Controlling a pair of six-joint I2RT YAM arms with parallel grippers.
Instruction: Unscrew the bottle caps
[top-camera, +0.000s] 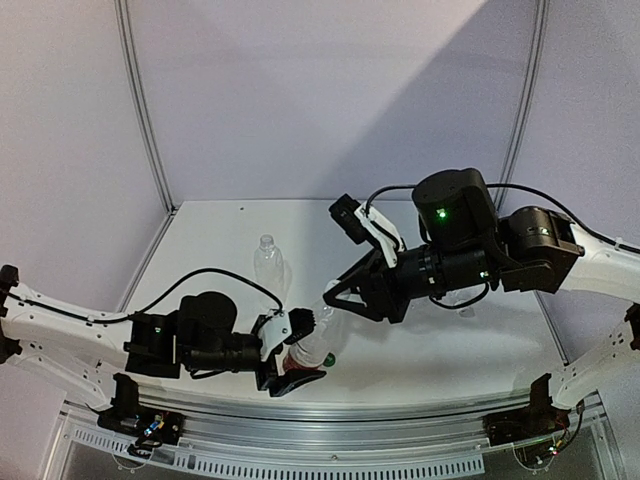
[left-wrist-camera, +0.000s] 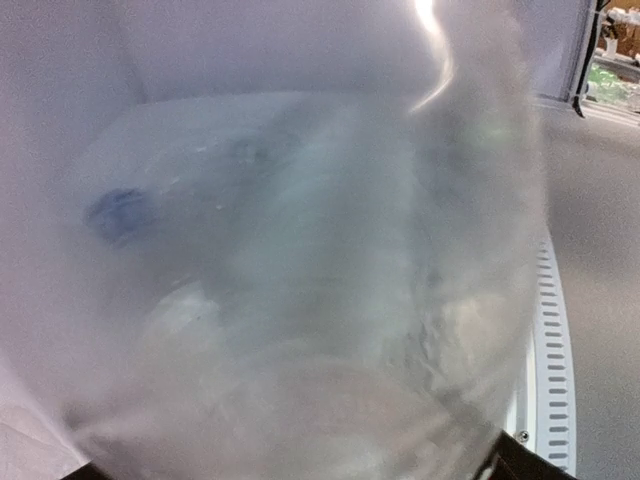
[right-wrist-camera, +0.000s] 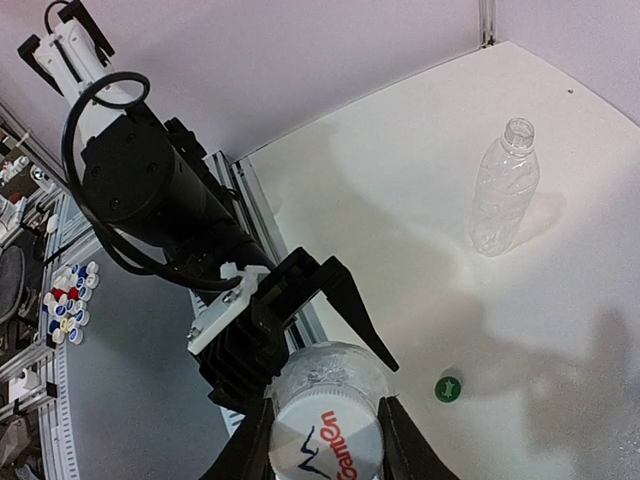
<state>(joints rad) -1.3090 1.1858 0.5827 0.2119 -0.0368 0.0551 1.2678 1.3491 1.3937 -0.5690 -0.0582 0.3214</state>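
A clear bottle (left-wrist-camera: 300, 300) is pressed so close to the left wrist camera that the view is filled by its blurred wall. It is the one with the red label. It is held off the table (right-wrist-camera: 400, 200) near the front edge and is clamped around its clear part by the left gripper (top-camera: 300, 352).

The left arm is stretched low along the front rail (right-wrist-camera: 255, 205), with the forearm level and the claw turned inward toward the middle. The right arm is extended across from the right, with the elbow raised and the wrist angled down and leftward, so that the same bottle is met end-on by the right gripper (right-wrist-camera: 325, 415). Its fingers (right-wrist-camera: 245, 455) are seen on either side of the white cap, close against it; whether the cap is being pinched cannot be told.

A green cap (right-wrist-camera: 447, 388) is laid flat on the table just beside the held bottle, apart from both claws. A second bottle (right-wrist-camera: 505, 185), unlabelled and with its mouth uncovered, is stood upright farther back, well apart from the arms.

Bare tabletop is spread between that bottle and the grippers and on toward the back wall (top-camera: 330, 100). Little table is left between the held bottle and the front rail.
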